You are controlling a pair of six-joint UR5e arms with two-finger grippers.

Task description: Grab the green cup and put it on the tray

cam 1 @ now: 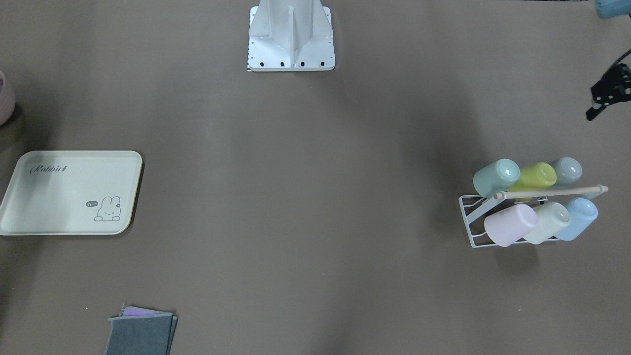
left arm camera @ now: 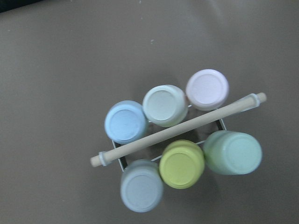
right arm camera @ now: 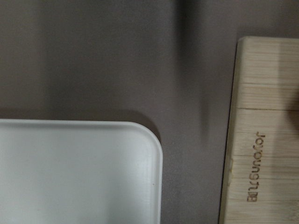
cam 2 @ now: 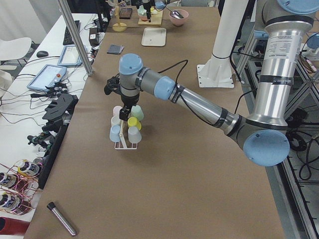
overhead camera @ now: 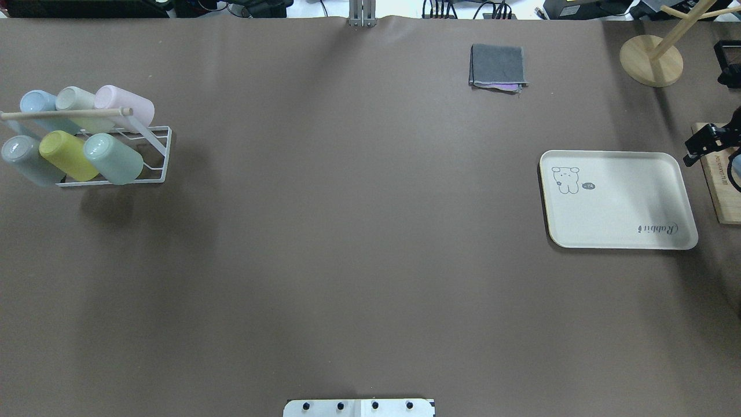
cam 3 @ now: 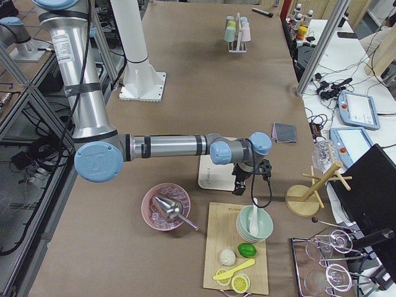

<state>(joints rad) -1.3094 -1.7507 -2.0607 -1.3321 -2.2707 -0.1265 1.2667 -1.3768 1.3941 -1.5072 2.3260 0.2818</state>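
Note:
The green cup is pale mint and lies tilted on a white wire rack with a wooden rod, at the end of the row next to the lime cup. It also shows in the overhead view and the left wrist view. My left gripper hangs above the rack, apart from the cups; I cannot tell its state. The cream tray lies bare across the table. My right gripper hangs by the tray's corner; I cannot tell its state.
Pink, cream, blue and grey cups fill the rest of the rack. A folded grey cloth lies at the far edge. A wooden board, a pink bowl and a wooden mug tree stand beside the tray.

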